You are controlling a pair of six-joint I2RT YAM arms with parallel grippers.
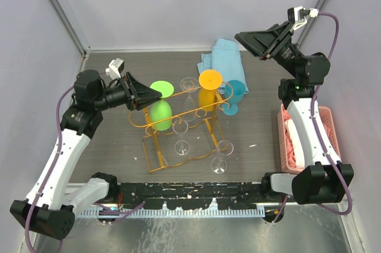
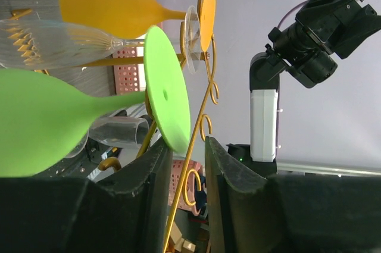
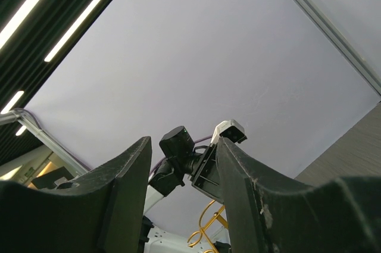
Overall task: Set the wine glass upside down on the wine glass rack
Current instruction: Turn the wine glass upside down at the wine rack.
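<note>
The orange-gold wire wine glass rack (image 1: pixel 178 131) stands mid-table. A green wine glass (image 1: pixel 161 113) hangs upside down in it, foot disc (image 1: pixel 162 90) on top of the rail. In the left wrist view the green bowl (image 2: pixel 36 122) is at left and the foot (image 2: pixel 166 98) stands just past my fingertips. My left gripper (image 1: pixel 144 94) is open; its jaws (image 2: pixel 187 155) straddle the rail wire (image 2: pixel 199 128), and the foot's edge is at the left finger (image 2: pixel 149 187). My right gripper (image 1: pixel 257 43) is raised high, open and empty (image 3: pixel 183 146).
An orange glass (image 1: pixel 209 83) and one clear glass (image 1: pixel 188 86) also hang in the rack. A blue glass (image 1: pixel 235 95) stands beside it. A blue cloth (image 1: pixel 225 56) lies at the back. A pink basket (image 1: pixel 330 140) sits at the right edge.
</note>
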